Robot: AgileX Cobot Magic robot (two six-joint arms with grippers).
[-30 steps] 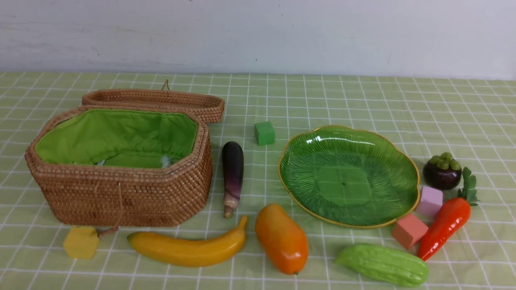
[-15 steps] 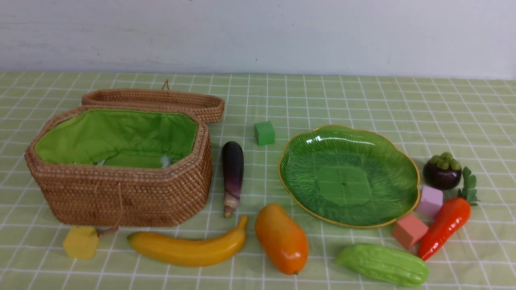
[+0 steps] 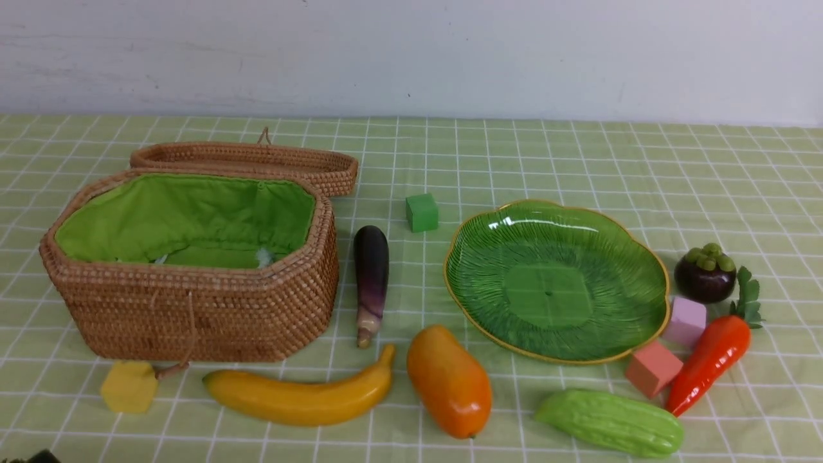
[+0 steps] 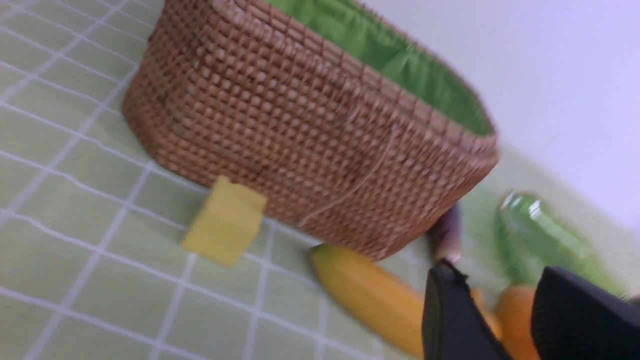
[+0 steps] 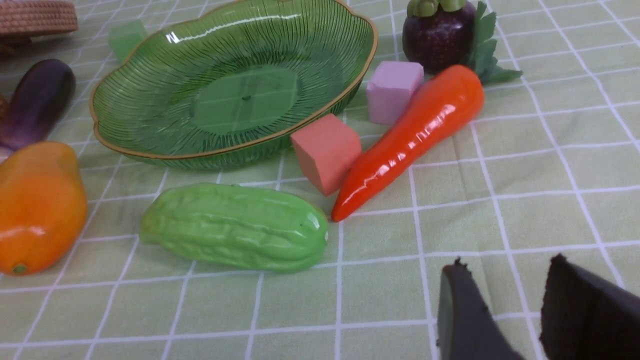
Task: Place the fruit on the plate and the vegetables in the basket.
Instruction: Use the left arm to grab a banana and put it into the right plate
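The banana (image 3: 302,399), mango (image 3: 450,382) and bitter gourd (image 3: 611,423) lie along the near side of the table. The eggplant (image 3: 371,276) rests between the open basket (image 3: 193,308) and the empty green plate (image 3: 553,283). To the plate's right are the mangosteen (image 3: 704,276) and the carrot (image 3: 707,360). My left gripper (image 4: 496,272) hangs open and empty near the basket's front, short of the banana (image 4: 370,295). My right gripper (image 5: 507,264) is open over bare cloth, nearer than the carrot (image 5: 410,140) and the gourd (image 5: 235,227).
The basket lid (image 3: 257,157) lies behind the basket. Small cubes are scattered about: green (image 3: 422,212) behind the eggplant, yellow (image 3: 128,386) at the basket's front, pink (image 3: 685,320) and salmon (image 3: 652,368) between plate and carrot. A white wall closes off the back.
A dark bit of my left arm has come into the bottom left corner of the front view. None of the objects has moved.
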